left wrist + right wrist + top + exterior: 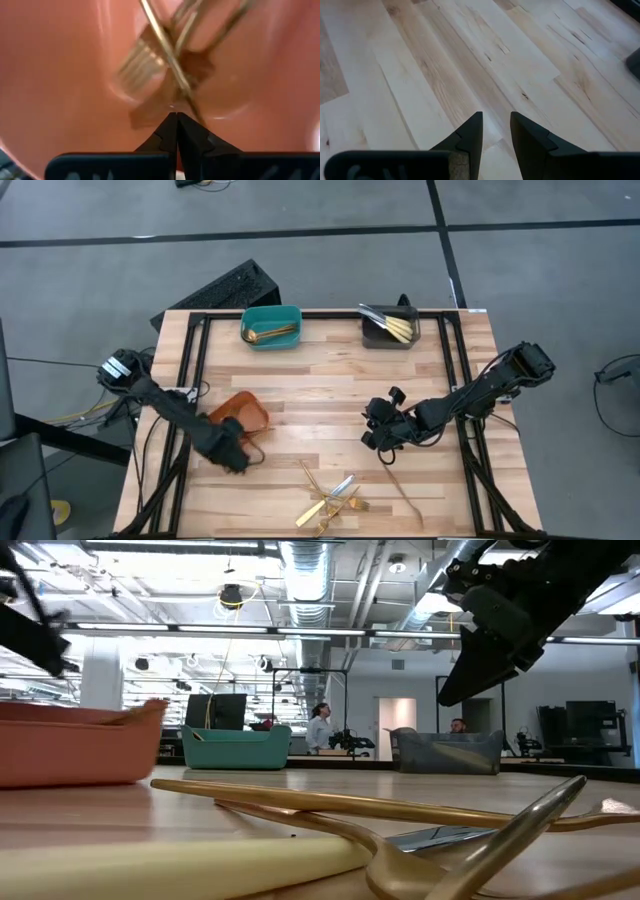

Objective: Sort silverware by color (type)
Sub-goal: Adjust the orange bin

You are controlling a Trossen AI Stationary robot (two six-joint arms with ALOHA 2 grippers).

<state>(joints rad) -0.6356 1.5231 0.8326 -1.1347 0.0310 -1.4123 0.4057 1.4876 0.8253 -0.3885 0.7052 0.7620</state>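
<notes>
Gold silverware lies in a crossed pile (330,500) near the table's near edge, with a silvery knife blade in it; it fills the foreground of the low view (350,808). One more slim gold piece (405,490) lies to its right. My left gripper (232,450) is at the orange bin (243,410), shut on a gold utensil (170,60) over the bin's inside, where gold forks (137,70) lie. My right gripper (380,438) hovers open over bare wood (496,120), above and beyond the pile (500,640). My left gripper pinches a slim gold handle (181,95) between its two fingertips (167,127), which lie across it. The handle runs slanting away from the tips over the orange bin's floor. Which kind of utensil it is, I cannot tell.
A teal bin (271,327) with gold spoons and a dark grey bin (390,327) with knives stand at the table's far edge. A black keyboard-like object (225,288) lies beyond the far left corner. Bare wood lies mid-table. People show far off in the room (320,728).
</notes>
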